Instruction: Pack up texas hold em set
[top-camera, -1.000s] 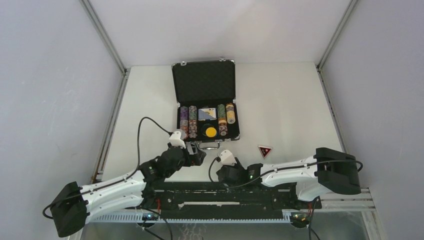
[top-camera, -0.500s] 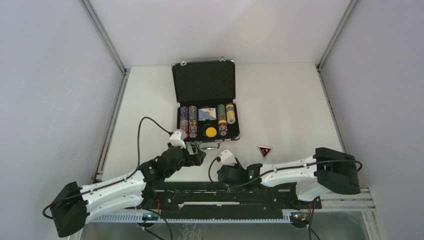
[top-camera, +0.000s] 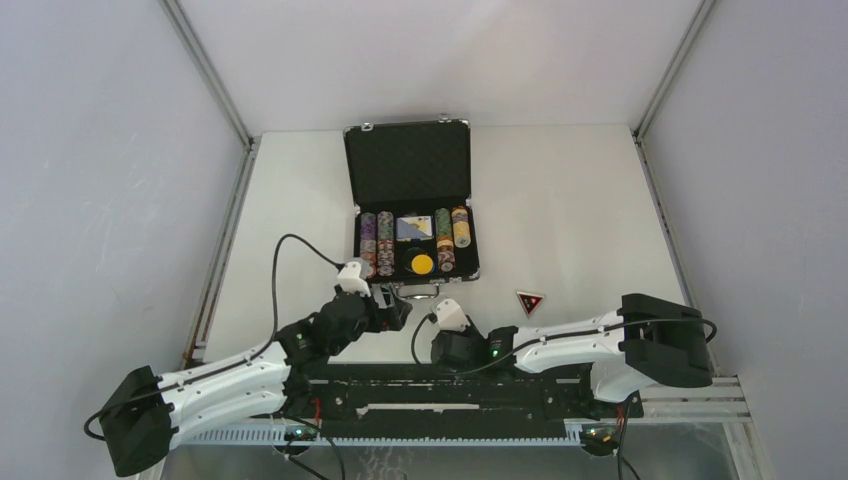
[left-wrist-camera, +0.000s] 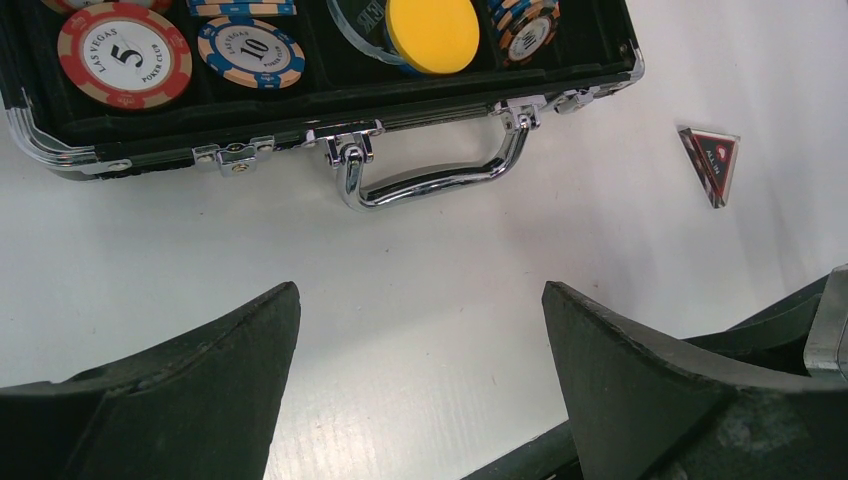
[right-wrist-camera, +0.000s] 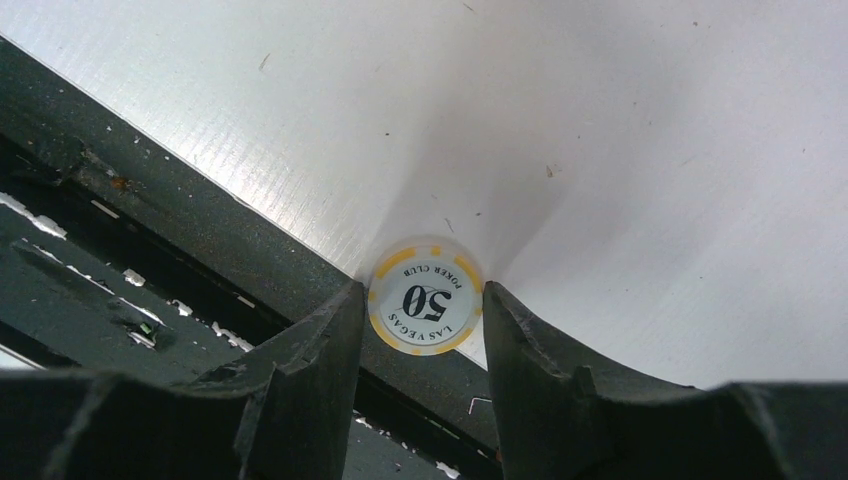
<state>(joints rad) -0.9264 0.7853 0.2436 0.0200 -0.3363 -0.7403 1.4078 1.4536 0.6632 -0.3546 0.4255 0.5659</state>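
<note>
As it lies flat | 50 chip (right-wrist-camera: 425, 300) | closely between fingers (right-wrist-camera: 318, 345) of right tool (right-wrist-camera: 423, 293)

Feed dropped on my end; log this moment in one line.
left gripper: jaws open, empty, near briefcase handle | right gripper: jaws flanking 50 chip, grip unconfirmed | briefcase: open | triangle token: not packed

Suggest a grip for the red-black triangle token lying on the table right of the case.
Come straight down. The triangle token lies flat on the table, clear of the case, so only its thin edges offer purchase. Probably one finger on the far straight edge, the other at the near tip; pinching the two slanted sides would likely squeeze it out.
</note>
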